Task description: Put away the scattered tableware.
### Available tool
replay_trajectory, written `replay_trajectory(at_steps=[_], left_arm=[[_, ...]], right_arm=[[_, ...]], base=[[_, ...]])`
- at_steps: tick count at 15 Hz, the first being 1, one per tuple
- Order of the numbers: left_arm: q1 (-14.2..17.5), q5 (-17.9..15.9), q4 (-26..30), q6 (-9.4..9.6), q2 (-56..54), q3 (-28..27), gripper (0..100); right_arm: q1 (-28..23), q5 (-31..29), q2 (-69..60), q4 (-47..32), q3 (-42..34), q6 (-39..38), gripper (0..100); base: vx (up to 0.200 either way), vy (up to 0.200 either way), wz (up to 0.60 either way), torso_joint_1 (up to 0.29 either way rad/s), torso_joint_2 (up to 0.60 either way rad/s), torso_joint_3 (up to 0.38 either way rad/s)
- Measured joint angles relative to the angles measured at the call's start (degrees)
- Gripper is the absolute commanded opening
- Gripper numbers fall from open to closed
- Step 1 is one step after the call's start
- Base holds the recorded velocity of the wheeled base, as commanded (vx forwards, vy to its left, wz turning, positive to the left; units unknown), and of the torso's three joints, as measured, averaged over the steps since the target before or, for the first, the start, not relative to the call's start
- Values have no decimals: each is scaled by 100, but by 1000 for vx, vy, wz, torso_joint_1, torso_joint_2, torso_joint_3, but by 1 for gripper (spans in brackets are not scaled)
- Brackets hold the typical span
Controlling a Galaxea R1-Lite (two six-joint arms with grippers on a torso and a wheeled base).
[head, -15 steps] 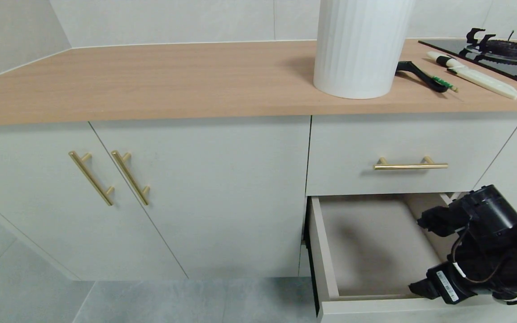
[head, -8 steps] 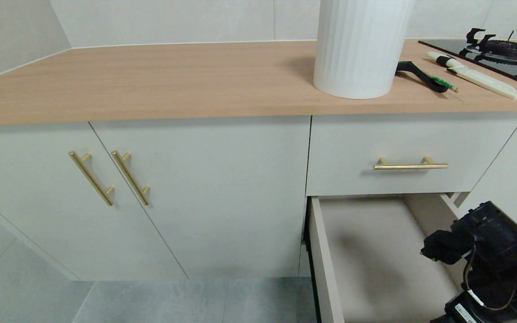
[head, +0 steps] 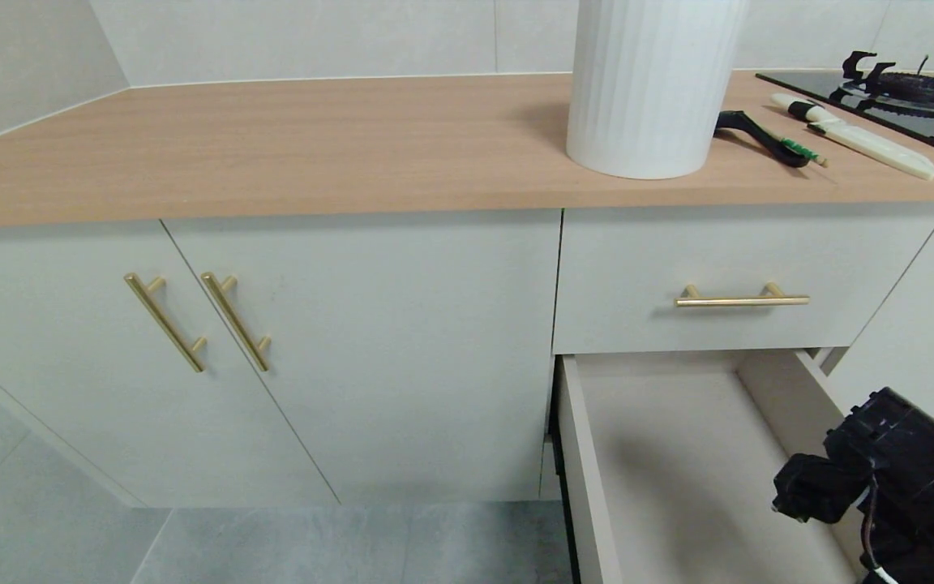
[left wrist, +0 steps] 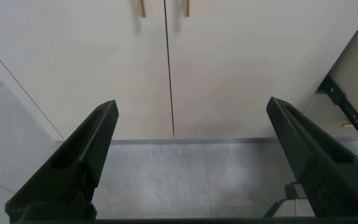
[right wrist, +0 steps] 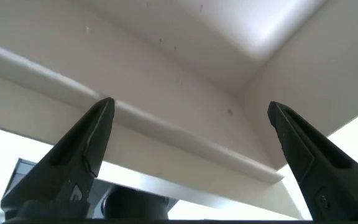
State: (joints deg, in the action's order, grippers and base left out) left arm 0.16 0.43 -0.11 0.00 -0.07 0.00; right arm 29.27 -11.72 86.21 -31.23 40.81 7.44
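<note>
Tableware sat at the table's (head: 272, 146) right end. You had a black-handled utensil (head: 763, 138) just beside the white ribbed container (head: 645, 89), near the front edge. A cream knife (head: 856, 138) lay past it, between the utensil and the hob (head: 913, 89) in the back right corner.

The lower drawer (head: 589, 454) stood pulled out under the shut upper drawer with its brass handle (head: 741, 300).

Your right arm (head: 889, 478) sat low at the open drawer's right side. The right end effector (right wrist: 189, 106) was released, fingers wide apart, nothing between them, facing an inside corner of the drawer.

Your left end effector (left wrist: 191, 104) was also released and empty, above the floor (left wrist: 166, 174), facing the cabinet doors (left wrist: 166, 62).
</note>
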Motion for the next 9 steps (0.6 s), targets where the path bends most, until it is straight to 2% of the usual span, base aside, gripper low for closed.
replay_trajectory(at_steps=[5,9], left_arm=[[0,0,1,0,0,0,100],[0,0,1,0,0,0,100]], right_arm=[[2,22,-291,149,552,-995,100],[-41,56,-970,764,879,-1523,100]], base=[[0,0,0,0,0,0],[0,0,0,0,0,0]])
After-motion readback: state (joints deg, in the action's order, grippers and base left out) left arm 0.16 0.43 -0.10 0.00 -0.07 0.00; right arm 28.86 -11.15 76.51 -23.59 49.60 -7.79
